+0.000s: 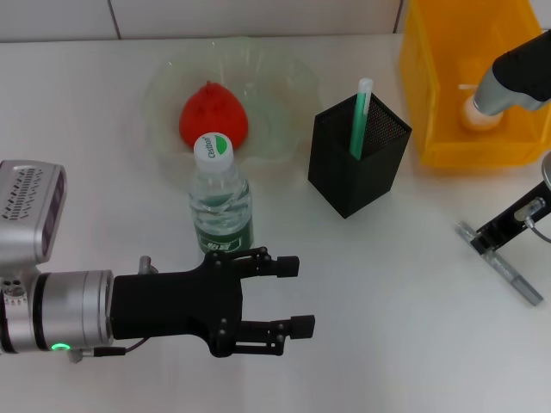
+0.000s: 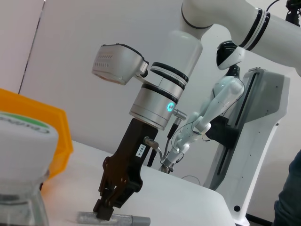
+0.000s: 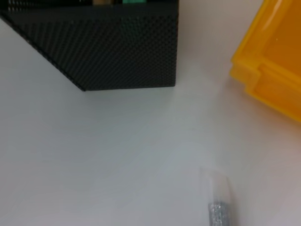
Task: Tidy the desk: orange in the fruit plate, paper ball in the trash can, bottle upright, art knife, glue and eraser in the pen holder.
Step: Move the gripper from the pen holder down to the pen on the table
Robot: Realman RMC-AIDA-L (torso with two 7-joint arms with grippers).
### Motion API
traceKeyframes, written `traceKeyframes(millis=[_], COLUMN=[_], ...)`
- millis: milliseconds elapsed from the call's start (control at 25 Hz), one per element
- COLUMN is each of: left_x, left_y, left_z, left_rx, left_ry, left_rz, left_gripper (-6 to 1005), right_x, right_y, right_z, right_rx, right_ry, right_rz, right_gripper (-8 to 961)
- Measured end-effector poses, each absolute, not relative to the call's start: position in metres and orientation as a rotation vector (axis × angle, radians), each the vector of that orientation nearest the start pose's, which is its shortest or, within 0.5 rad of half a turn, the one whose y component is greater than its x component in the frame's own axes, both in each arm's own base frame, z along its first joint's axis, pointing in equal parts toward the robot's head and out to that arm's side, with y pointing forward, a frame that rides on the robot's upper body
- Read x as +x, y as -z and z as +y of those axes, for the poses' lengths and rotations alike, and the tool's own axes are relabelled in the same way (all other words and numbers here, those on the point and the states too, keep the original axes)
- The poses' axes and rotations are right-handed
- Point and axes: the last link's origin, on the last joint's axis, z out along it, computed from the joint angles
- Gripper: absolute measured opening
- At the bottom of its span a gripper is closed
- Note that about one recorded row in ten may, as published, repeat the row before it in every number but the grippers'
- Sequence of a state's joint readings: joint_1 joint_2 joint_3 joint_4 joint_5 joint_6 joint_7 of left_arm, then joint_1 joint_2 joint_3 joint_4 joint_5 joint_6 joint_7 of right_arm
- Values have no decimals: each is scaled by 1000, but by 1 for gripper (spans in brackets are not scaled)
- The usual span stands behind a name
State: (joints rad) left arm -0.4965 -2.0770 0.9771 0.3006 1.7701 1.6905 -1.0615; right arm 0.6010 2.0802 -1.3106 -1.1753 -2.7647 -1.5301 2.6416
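Right gripper [image 2: 107, 207]: you see it at the desk's right edge, fingers pressed down on the grey art knife [image 1: 508, 268] and clenched on it; the knife lies flat on the desk.
Left gripper [image 1: 288, 297]: it hangs released, jaws apart, just in front of the bottle [image 1: 220, 200], not touching it.
Bottle: upright, just in front of the plate [image 1: 293, 82].
Orange [image 1: 213, 116]: in the plate.
Holder [image 1: 357, 163]: it stands between plate and bin [image 1: 448, 129], with a green-and-white stick [image 1: 360, 116] leaning inside.
Bin: a pale roundish item shows inside; you cannot tell what it is.
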Motion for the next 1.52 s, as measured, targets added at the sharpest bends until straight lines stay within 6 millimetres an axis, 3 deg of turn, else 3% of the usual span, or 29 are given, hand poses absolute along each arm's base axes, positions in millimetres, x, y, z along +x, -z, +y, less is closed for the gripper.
traceKeyframes(millis=[240,400,560,880,1120,1320,1520], left_x=[-253,-254,-254,-252,-251,-251,-252], left_y=[64,64,64,64,64,64,64], left_z=[255,255,255,257,257,257,257], left_rx=[-2955,-2952,-2952,-2955,-2956,-2956,-2955], left_ry=[1032,1032,1033,1034,1035,1035,1035], left_rz=[-532,-534,-533,-527,-524,-524,-526], left_gripper=[802,802,802,802,802,802,802], right_x=[234,220,218,221,225,230,232], right_y=[-19,-56,-69,-57,-35,-19,-9], right_z=[353,345,341,341,341,341,342], right_rx=[-2357,-2371,-2432,-2477,-2517,-2538,-2516], right_ry=[572,336,272,412,513,570,628], right_rz=[1155,1119,1118,1122,1117,1111,1073], right_gripper=[88,70,54,78,255,501,565])
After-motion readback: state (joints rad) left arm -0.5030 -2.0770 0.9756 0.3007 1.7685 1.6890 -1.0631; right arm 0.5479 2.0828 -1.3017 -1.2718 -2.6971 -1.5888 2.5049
